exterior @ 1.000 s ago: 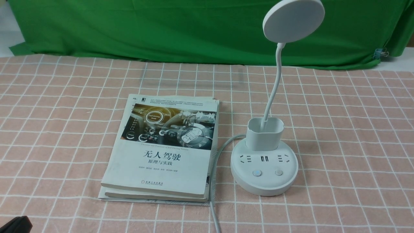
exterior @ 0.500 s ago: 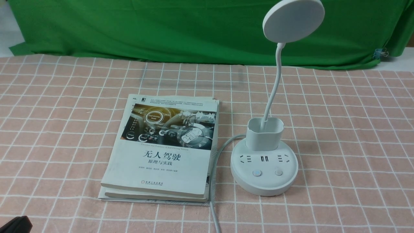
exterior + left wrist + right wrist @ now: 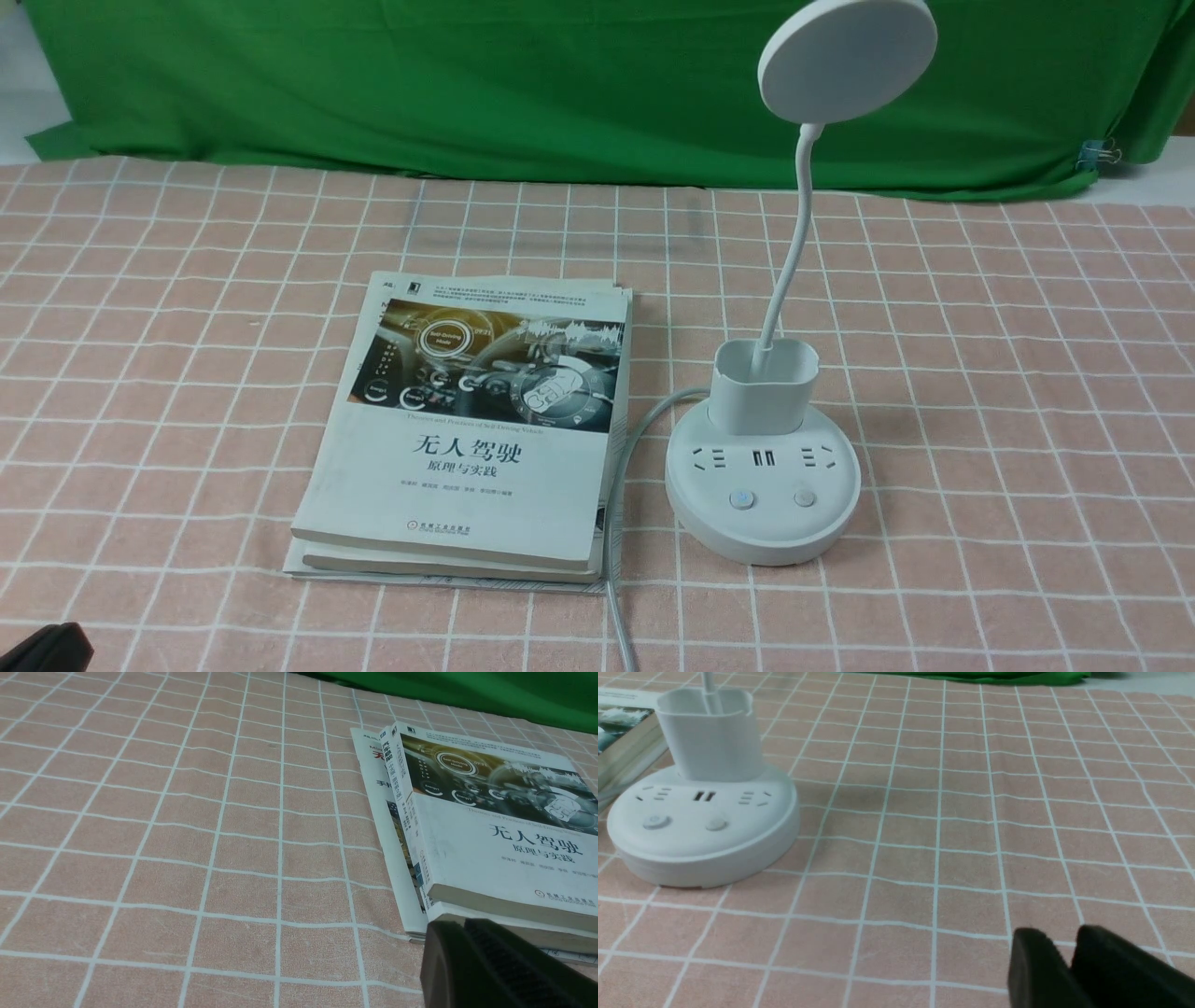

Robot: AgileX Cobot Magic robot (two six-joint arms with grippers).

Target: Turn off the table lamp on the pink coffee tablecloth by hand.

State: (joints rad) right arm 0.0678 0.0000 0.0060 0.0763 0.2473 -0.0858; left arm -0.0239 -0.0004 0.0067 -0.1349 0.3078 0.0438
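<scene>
Where fingers hover, lamp well apart

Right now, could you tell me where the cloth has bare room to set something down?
The pink coffee tablecloth lies bare right of the table lamp, left of the books and behind both. It is crowded between books and lamp, where the cord runs.

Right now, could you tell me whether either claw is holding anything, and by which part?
Nothing is held: the left claw and right claw are clear of the table lamp.
</scene>
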